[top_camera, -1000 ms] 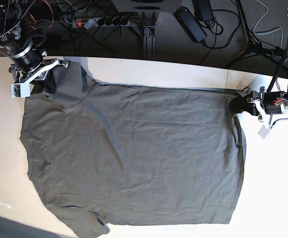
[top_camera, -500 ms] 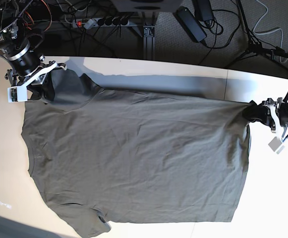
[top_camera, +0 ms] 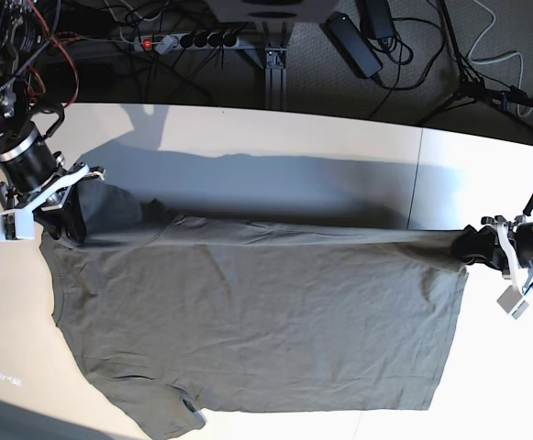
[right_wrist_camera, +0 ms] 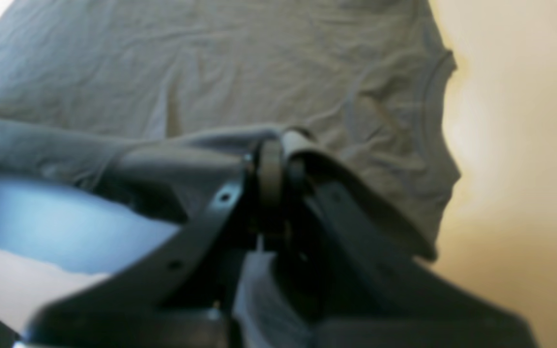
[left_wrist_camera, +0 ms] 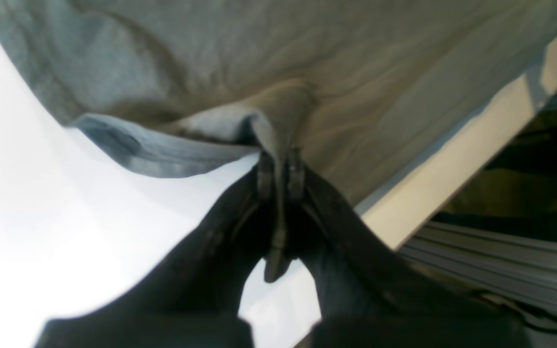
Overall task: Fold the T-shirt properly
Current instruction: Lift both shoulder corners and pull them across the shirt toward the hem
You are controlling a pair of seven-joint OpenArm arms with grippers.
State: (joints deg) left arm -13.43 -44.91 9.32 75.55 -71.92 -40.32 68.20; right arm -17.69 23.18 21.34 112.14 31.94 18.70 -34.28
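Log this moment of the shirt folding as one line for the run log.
stage: far edge lifted, stretched | left hand: shut on T-shirt corner | right hand: shut on T-shirt | near edge: on table

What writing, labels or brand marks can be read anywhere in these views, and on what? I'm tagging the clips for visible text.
None can be read.
T-shirt: plain fabric, no print or label showing in any view.
Left gripper and right gripper: no markings visible; both views are blurred.
Power strip beyond the table: any lettering is too small to read.
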